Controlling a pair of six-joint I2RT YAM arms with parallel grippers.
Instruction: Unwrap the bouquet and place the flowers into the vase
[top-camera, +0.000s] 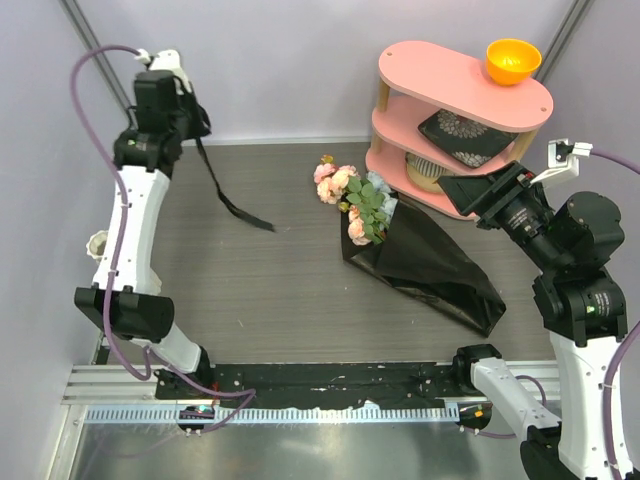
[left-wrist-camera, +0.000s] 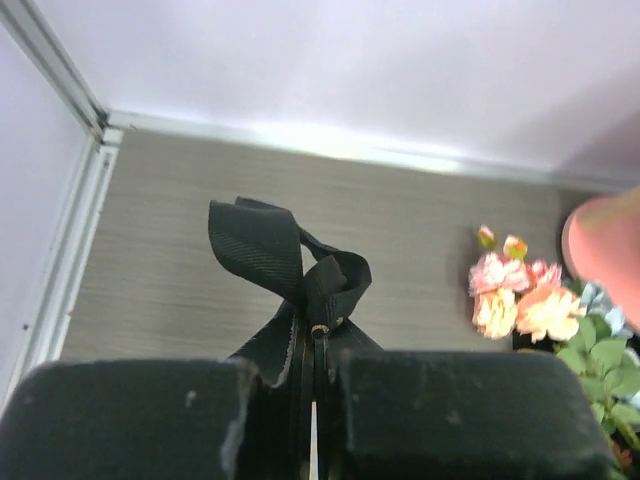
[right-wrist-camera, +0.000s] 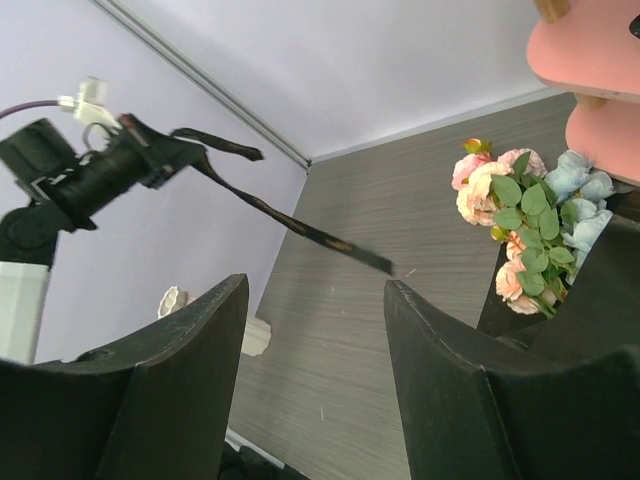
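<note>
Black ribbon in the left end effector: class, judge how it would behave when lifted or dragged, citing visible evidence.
Probably floppy: the black ribbon droops in a loose strand from the shut left end effector. Likely light: it is a thin, flat strip. Its ribbed weave may resist slipping out.

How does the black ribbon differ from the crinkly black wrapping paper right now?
The narrow woven black ribbon is pinched in the shut left gripper and dangles from it. The wide crinkly black wrapping paper lies flat on the grey table. The ribbon is off the bouquet, while the paper is wrapped around the stems of the pink and peach flowers. Both are black.
</note>
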